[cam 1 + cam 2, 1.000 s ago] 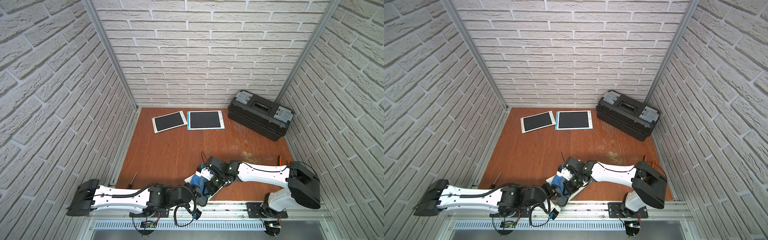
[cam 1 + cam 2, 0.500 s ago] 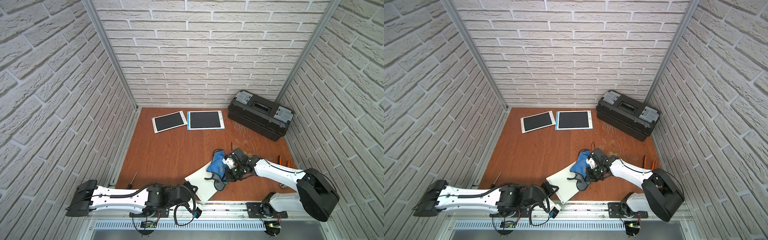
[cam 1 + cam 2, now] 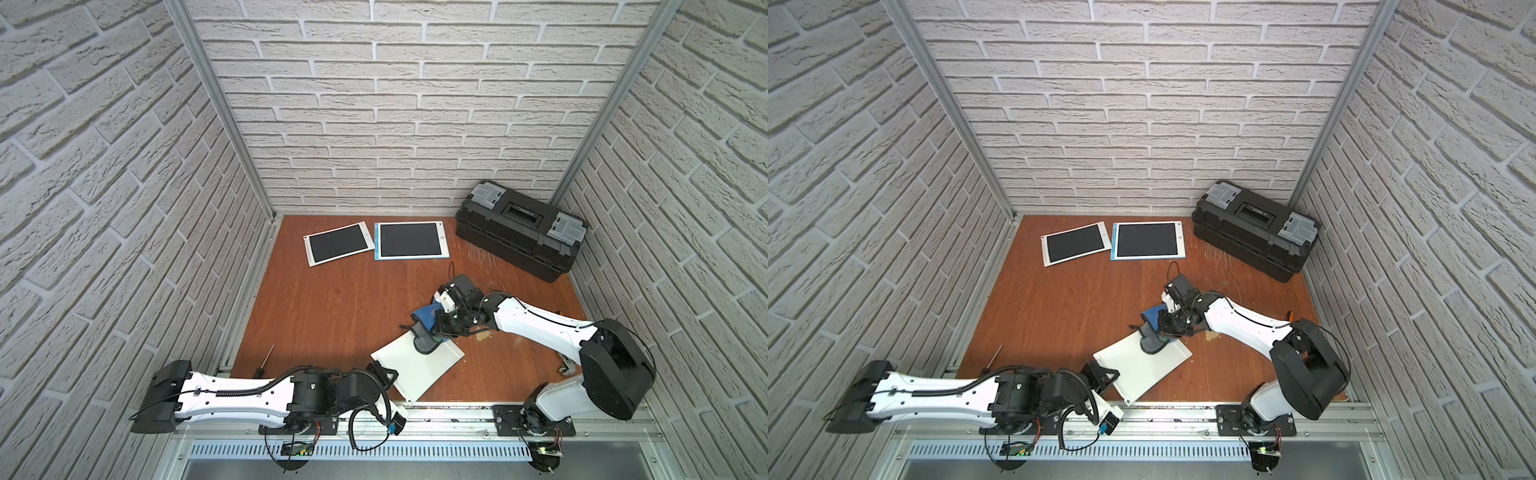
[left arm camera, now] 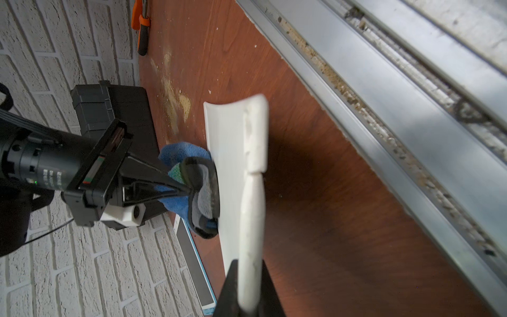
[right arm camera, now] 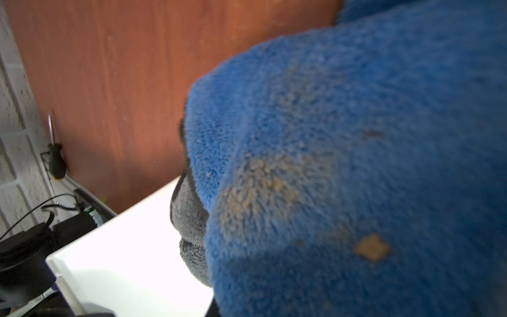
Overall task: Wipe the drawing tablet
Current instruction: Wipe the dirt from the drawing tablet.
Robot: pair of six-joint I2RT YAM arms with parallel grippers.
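Smooth flat white drawing tablet askew at the near edge of the wood-grain table, left hand clamped on its near-left edge, right hand pinching fuzzy blue-grey cloth against its far corner, bare wood beyond.

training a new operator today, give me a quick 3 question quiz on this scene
1. True or false: the right gripper is shut on the blue cloth, which rests on the white drawing tablet.
2. Which gripper clamps that tablet by its edge? A) left gripper B) right gripper C) neither
3. How many other tablets lie flat at the far end of the wooden table?

Key
1. True.
2. A.
3. Two: the white-framed tablet and the blue-framed tablet.
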